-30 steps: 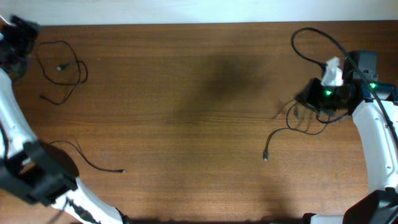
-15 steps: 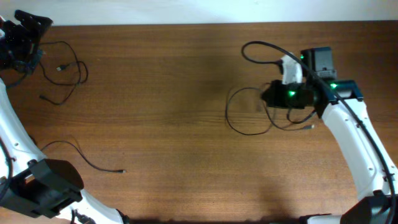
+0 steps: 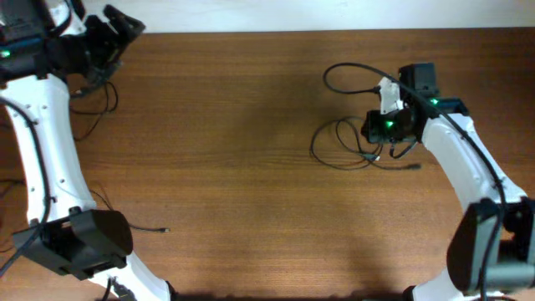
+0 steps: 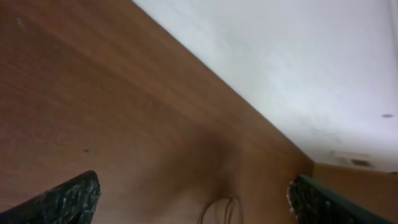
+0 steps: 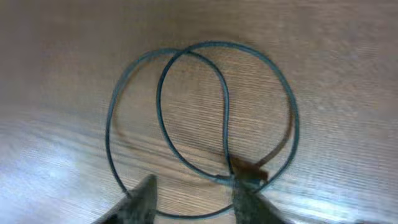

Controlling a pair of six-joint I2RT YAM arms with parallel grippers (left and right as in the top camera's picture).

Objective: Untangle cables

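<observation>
Right wrist: cables [image 5: 227, 124] loop just ahead of right hand [image 5: 196, 186], spread apart.

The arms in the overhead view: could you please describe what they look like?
Both the left arm and the right arm have white, rounded links with black joints and bases. Each wrist is a black block; the right one shows a green light. A thick black cable loops out from the right wrist. The fingers are dark and tapered.

A looped cable [image 3: 340, 142] lies on the table [image 3: 251, 184] right of centre, a second cable [image 3: 109, 96] far-left, a third cable [image 3: 150, 228] near-left.
</observation>
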